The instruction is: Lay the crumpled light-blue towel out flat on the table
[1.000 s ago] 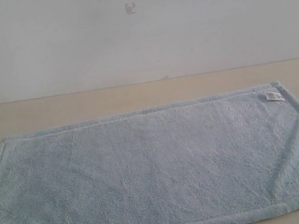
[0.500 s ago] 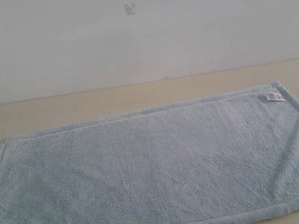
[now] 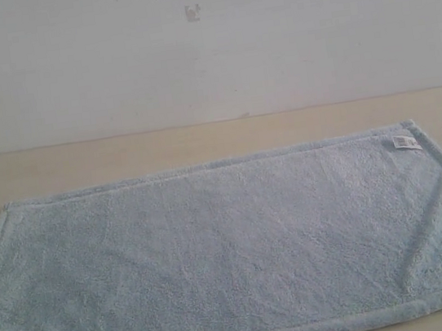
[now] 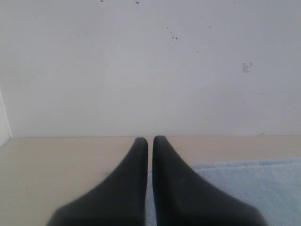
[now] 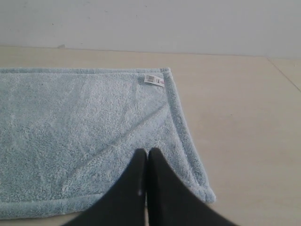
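The light-blue towel (image 3: pixel 233 254) lies spread out flat on the beige table (image 3: pixel 201 143), its white tag (image 3: pixel 404 142) at the far right corner. Neither gripper shows in the exterior view. Seen from the right wrist, my right gripper (image 5: pixel 147 151) is shut with nothing in it, raised over the towel (image 5: pixel 84 136) near its near right corner; the tag (image 5: pixel 154 80) lies beyond. From the left wrist, my left gripper (image 4: pixel 149 140) is shut and empty, with a strip of towel (image 4: pixel 254 188) beside and below its black fingers (image 4: pixel 131 188).
A white-grey wall (image 3: pixel 204 44) with a small mark (image 3: pixel 193 11) rises behind the table's far edge. Bare table (image 5: pixel 244 117) shows to the right of the towel, and more bare table (image 4: pixel 56 174) beyond its left end.
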You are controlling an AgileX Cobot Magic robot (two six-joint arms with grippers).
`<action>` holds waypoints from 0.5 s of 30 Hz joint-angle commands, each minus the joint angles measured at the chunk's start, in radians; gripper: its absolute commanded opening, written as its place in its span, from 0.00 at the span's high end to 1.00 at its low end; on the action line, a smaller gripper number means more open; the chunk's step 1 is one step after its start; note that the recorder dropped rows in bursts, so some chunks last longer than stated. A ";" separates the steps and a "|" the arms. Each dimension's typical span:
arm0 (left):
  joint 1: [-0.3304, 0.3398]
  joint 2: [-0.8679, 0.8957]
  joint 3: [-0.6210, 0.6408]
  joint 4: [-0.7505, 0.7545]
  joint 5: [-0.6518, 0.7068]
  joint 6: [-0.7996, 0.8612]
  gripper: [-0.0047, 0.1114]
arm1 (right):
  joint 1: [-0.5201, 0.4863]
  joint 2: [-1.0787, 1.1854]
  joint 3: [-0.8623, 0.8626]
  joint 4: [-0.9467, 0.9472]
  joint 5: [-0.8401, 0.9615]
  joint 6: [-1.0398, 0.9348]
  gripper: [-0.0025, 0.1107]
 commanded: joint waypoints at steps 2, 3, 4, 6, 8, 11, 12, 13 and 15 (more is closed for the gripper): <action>0.024 -0.001 0.186 0.112 -0.066 -0.153 0.93 | -0.006 -0.005 0.000 -0.007 -0.003 0.002 0.98; 0.030 -0.001 0.239 0.110 -0.120 -0.151 0.93 | -0.006 -0.005 0.000 -0.007 -0.003 0.002 0.98; 0.035 -0.001 0.293 0.110 -0.182 -0.147 0.93 | -0.006 -0.005 0.000 -0.007 -0.003 0.002 0.98; 0.043 -0.001 0.313 0.093 -0.170 -0.147 0.93 | -0.006 -0.005 0.000 -0.007 -0.003 0.002 0.98; 0.044 -0.001 0.313 0.051 -0.054 -0.095 0.93 | -0.006 -0.005 0.000 -0.007 -0.003 0.002 0.98; 0.044 -0.001 0.313 0.051 -0.052 -0.077 0.93 | -0.006 -0.005 0.000 -0.007 -0.003 0.002 0.98; 0.044 -0.001 0.313 0.051 -0.052 -0.075 0.93 | -0.006 -0.005 0.000 -0.007 -0.003 0.002 0.98; 0.044 -0.001 0.313 0.049 -0.054 -0.075 0.93 | -0.006 -0.005 0.000 -0.007 -0.003 0.002 0.98; 0.044 -0.001 0.313 0.049 -0.054 -0.075 0.93 | -0.006 -0.005 0.000 -0.007 -0.003 0.002 0.98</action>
